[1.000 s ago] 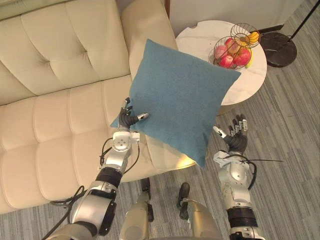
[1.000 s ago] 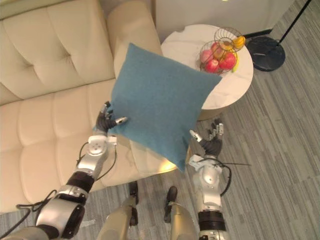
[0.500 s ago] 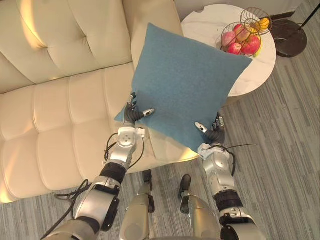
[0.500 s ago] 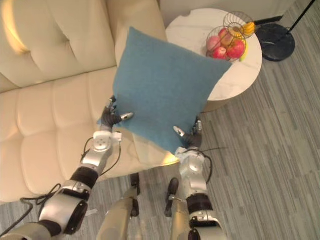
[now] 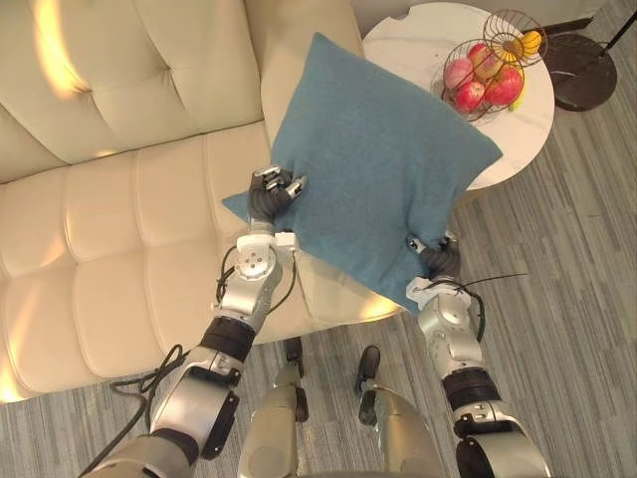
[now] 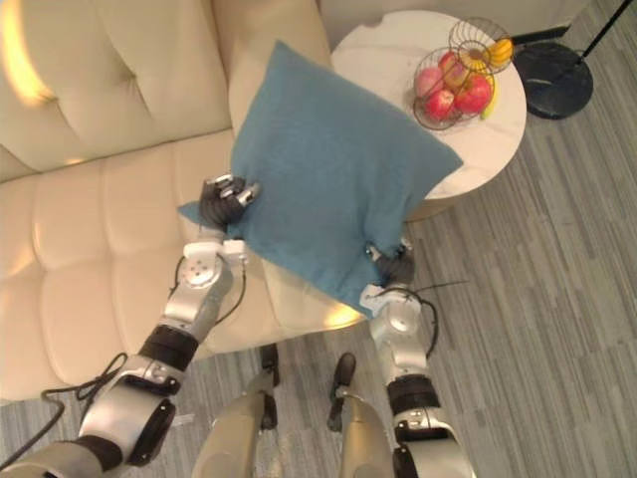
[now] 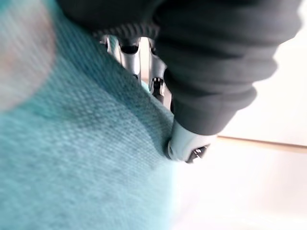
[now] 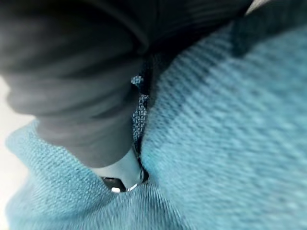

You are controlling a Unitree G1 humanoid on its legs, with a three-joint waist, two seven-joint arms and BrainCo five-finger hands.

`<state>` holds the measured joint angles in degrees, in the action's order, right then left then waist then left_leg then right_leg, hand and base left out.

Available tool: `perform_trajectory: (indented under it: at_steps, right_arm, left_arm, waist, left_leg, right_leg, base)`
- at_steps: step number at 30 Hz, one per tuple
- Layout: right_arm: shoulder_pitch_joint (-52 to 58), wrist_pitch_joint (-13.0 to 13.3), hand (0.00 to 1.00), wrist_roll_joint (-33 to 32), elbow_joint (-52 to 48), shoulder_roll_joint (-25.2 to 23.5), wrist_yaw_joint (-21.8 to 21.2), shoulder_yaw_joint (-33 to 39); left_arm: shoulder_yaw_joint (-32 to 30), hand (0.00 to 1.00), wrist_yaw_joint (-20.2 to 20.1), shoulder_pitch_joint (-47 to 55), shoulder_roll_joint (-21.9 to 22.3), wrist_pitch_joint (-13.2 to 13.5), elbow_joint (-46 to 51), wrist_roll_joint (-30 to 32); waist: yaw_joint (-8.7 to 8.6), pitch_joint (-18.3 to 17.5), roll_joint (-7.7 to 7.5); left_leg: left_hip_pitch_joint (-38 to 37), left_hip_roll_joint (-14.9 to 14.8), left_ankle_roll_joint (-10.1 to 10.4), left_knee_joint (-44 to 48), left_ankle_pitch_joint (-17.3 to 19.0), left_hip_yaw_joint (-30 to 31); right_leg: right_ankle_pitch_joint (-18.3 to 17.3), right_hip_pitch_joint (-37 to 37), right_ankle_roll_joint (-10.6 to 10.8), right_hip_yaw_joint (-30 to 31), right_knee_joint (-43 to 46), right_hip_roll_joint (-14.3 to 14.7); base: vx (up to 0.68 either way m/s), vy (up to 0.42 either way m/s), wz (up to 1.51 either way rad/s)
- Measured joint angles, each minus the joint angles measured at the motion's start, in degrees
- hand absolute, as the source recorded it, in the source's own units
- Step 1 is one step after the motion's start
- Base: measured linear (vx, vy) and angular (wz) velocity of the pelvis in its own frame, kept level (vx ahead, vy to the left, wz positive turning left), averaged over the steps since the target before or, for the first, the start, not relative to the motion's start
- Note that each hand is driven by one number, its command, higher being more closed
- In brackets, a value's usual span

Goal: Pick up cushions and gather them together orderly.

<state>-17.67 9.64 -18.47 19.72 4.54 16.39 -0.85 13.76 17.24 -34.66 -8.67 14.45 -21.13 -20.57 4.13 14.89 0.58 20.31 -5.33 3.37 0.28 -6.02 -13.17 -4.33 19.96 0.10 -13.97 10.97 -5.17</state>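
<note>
cushion (image 5: 378, 169): resting across the sofa (image 5: 109, 229) end and armrest | left hand (image 5: 271, 196): fingers curled round its left corner | right hand (image 5: 435, 259): pinching its lowest corner | open seat lies leftward, left hand nearer

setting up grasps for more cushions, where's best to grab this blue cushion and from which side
Grip the blue cushion by its thin edge near two neighbouring corners, coming from below on the robot's side. It is a flat, soft square resting across the sofa end, so a wide two-handed pinch should keep it from folding. The left hand and right hand pinch it that way.
</note>
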Motion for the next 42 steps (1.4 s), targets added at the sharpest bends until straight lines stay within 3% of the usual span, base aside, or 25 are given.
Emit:
perform_trajectory:
  at_steps: [5,11,17,19,20,22,29,30,31,32,33,35,38,39,40,42]
  right_arm:
    - [8.2,-0.1,1.00,0.1,-7.7,-0.1,-0.4,-1.2]
    - [16.3,-0.1,1.00,0.6,-8.0,-0.1,-4.5,-1.7]
    - [19.9,-0.2,1.00,2.3,-10.2,-0.1,-7.5,-3.0]
    - [21.1,-0.2,1.00,2.7,-12.7,-0.1,-7.5,-3.3]
    - [21.1,-0.2,1.00,2.8,-13.6,-0.1,-7.5,-3.6]
    - [21.1,-0.1,1.00,2.9,-15.1,-0.1,-7.6,-4.1]
    - [21.5,1.7,1.00,5.1,-21.8,0.0,-7.5,-6.6]
    - [21.6,1.7,1.00,5.2,-22.5,0.0,-7.4,-6.6]
    - [21.6,1.7,1.00,5.2,-22.7,0.0,-7.4,-6.6]
    - [21.6,1.7,1.00,5.2,-23.4,0.1,-7.3,-6.2]
    - [21.5,1.8,1.00,5.1,-23.3,0.1,-7.2,-6.1]
    - [21.8,1.8,1.00,5.0,-23.3,0.1,-7.1,-6.0]
    - [21.9,1.8,1.00,5.0,-23.3,0.3,-7.0,-5.7]
    - [21.9,1.8,1.00,5.0,-23.1,0.3,-7.0,-4.9]
    - [22.0,1.7,1.00,4.9,-22.6,-0.5,-6.9,-3.7]
    - [22.6,1.7,1.00,5.0,-22.6,-1.4,-6.8,-3.2]
  left_arm:
    - [1.4,1.00,-1.5,10.2,0.9,1.4,9.7,-2.2]
    - [1.5,1.00,-5.5,25.9,2.1,1.0,14.1,-6.8]
    - [0.9,1.00,-6.7,35.7,2.8,0.7,19.6,-8.8]
    - [0.6,1.00,-6.8,37.3,3.4,0.8,20.7,-8.8]
    - [0.2,1.00,-7.3,38.4,3.4,0.9,21.7,-8.8]
    - [-0.7,1.00,-7.5,39.9,3.8,1.1,23.4,-8.8]
    - [-1.4,1.00,-7.5,44.3,4.5,3.0,29.8,-8.8]
    - [-1.4,1.00,-7.5,44.4,4.6,3.4,29.8,-8.8]
    - [-1.4,1.00,-7.5,44.4,4.8,3.5,29.8,-8.9]
    - [-1.3,1.00,-7.5,44.2,5.5,3.6,29.8,-9.0]
    - [-1.2,1.00,-7.5,44.2,5.9,3.6,29.7,-9.1]
    - [-0.7,1.00,-7.5,44.4,6.0,3.7,28.6,-9.7]
    - [-0.5,1.00,-7.5,44.4,6.1,3.7,28.0,-10.0]
    - [0.4,1.00,-7.5,44.3,6.1,3.7,27.7,-10.0]
    - [1.5,1.00,-7.5,43.2,5.6,3.7,26.2,-10.1]
    - [2.7,1.00,-7.5,42.8,3.6,3.6,25.4,-11.2]
  waist:
    - [-0.23,-0.5,0.66]
    - [-1.00,-3.8,1.56]
    - [-0.97,-6.7,1.97]
    - [-1.18,-7.0,2.33]
    - [-1.29,-7.4,2.02]
    - [-1.19,-8.5,1.38]
    - [-0.66,-10.6,3.34]
    - [-0.41,-10.7,3.65]
    - [-0.43,-10.7,3.69]
    - [-0.65,-10.7,3.46]
    - [-0.57,-10.5,2.87]
    - [-0.75,-10.3,2.09]
    - [-1.02,-11.2,3.26]
    - [-1.19,-11.8,4.24]
    - [-1.32,-11.8,2.97]
    - [-1.76,-12.1,0.50]
  left_leg:
    - [-4.9,0.3,0.2,-1.4,0.2,0.0]
    - [-11.1,1.0,0.2,-4.8,0.2,1.3]
    - [-14.4,2.1,-0.2,-6.2,0.1,3.3]
    - [-15.0,2.4,-0.7,-6.2,-0.1,4.9]
    - [-15.5,2.8,-0.9,-6.2,-0.1,5.9]
    - [-15.1,3.6,-0.9,-6.2,-0.1,6.9]
    - [-12.1,4.3,0.2,-6.1,-4.5,17.8]
    - [-10.8,4.0,0.4,-6.2,-3.0,18.0]
    - [-9.9,3.7,0.2,-6.0,-1.6,15.8]
    - [-8.1,2.9,0.2,-3.4,2.5,9.5]
    - [-7.1,2.2,-0.2,-1.5,3.1,6.0]
    - [-3.1,-1.1,-3.7,10.2,5.4,-2.5]
    - [-2.7,-7.3,-1.7,15.7,6.8,-2.9]
    - [-3.8,-9.2,1.3,13.4,5.7,-0.6]
    - [-4.4,-6.8,3.4,13.1,5.2,-0.9]
    - [-3.3,-4.5,1.0,15.4,7.4,-1.7]
  right_leg:
    - [-0.1,-5.2,0.1,0.1,-2.3,0.3]
    - [-0.7,-10.7,1.0,0.0,-3.4,0.5]
    - [-1.7,-13.6,2.2,-0.4,-2.3,-0.1]
    - [-2.5,-13.6,3.0,2.4,0.5,-0.3]
    - [-3.4,-13.8,3.6,5.3,2.0,-0.6]
    - [-5.0,-14.2,3.3,5.5,1.9,-1.2]
    - [-5.2,-18.0,2.9,-5.5,0.7,-1.2]
    - [-5.2,-18.0,2.8,-7.8,0.8,-1.3]
    - [-5.2,-18.2,2.7,-9.1,0.7,-1.4]
    - [-4.9,-18.4,2.6,-11.5,0.3,-2.6]
    - [-4.8,-18.5,2.5,-12.2,0.2,-3.7]
    - [-4.5,-19.1,3.0,-14.4,0.1,-6.9]
    - [-2.7,-19.5,5.7,-13.8,-0.6,-8.1]
    - [-1.7,-19.4,7.4,-13.2,-1.2,-8.3]
    - [0.0,-19.6,8.2,-12.2,-2.1,-10.4]
    - [4.6,-20.2,8.2,-9.9,-5.1,-12.2]
  base:
    - [0.04,-0.013,0.00]
    - [0.04,0.019,0.06]
    - [-0.01,0.027,0.13]
    - [-0.04,0.038,0.42]
    - [-0.04,0.077,0.45]
    - [-0.05,0.045,0.41]
    - [-0.04,-0.028,0.83]
    - [-0.10,-0.027,1.03]
    - [-0.11,-0.026,1.12]
    - [-0.09,0.035,0.90]
    - [-0.08,0.072,0.90]
    - [-0.04,0.173,0.48]
    - [0.01,0.285,0.05]
    - [0.07,0.388,0.01]
    - [0.08,0.485,0.03]
    - [0.06,0.403,0.09]
